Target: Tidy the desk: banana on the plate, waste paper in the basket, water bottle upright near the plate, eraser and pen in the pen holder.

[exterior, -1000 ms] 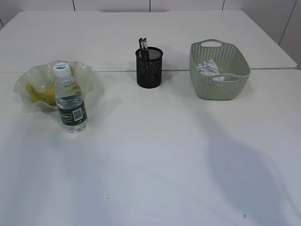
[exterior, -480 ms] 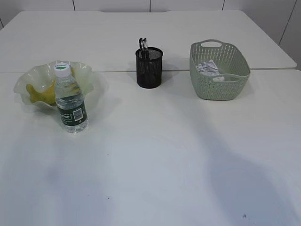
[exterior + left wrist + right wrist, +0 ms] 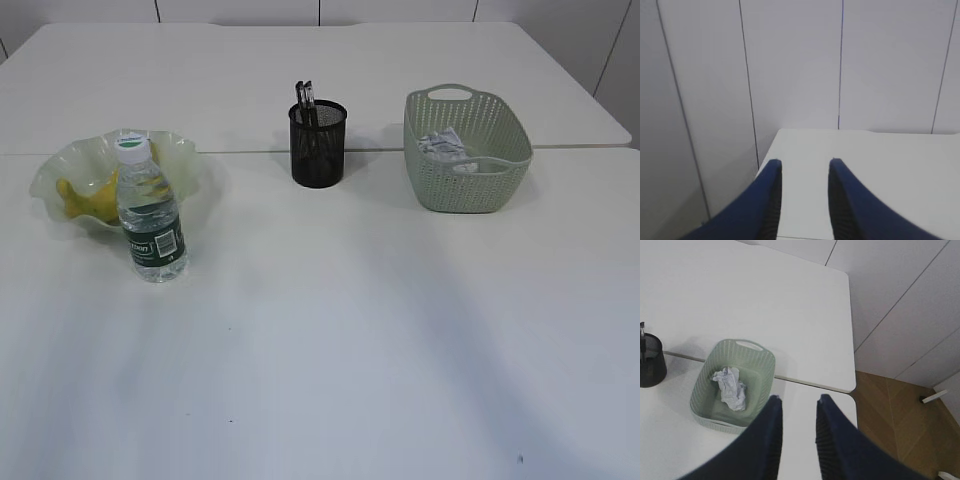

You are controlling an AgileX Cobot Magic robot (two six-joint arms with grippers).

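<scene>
The yellow banana (image 3: 85,200) lies in the wavy translucent plate (image 3: 60,165) at the left. Upright just in front of that plate is the water bottle (image 3: 151,211), white-capped with a green label. A pen (image 3: 304,97) sticks out of the black mesh pen holder (image 3: 318,143); the eraser is hidden. Crumpled waste paper (image 3: 441,146) (image 3: 731,387) rests inside the green basket (image 3: 466,148) (image 3: 707,382). Neither arm appears in the exterior view. My left gripper (image 3: 805,164) is open and empty, facing the wall and a table corner. My right gripper (image 3: 796,401) is open and empty, high above the basket's right side.
Two white tables meet along a seam (image 3: 240,152) behind the pen holder. The table's right edge (image 3: 852,365) drops to a wooden floor (image 3: 890,420). White wall panels (image 3: 790,65) stand past the left table corner.
The objects have not moved. The right arm's shadow on the front of the table has narrowed and shifted left.
</scene>
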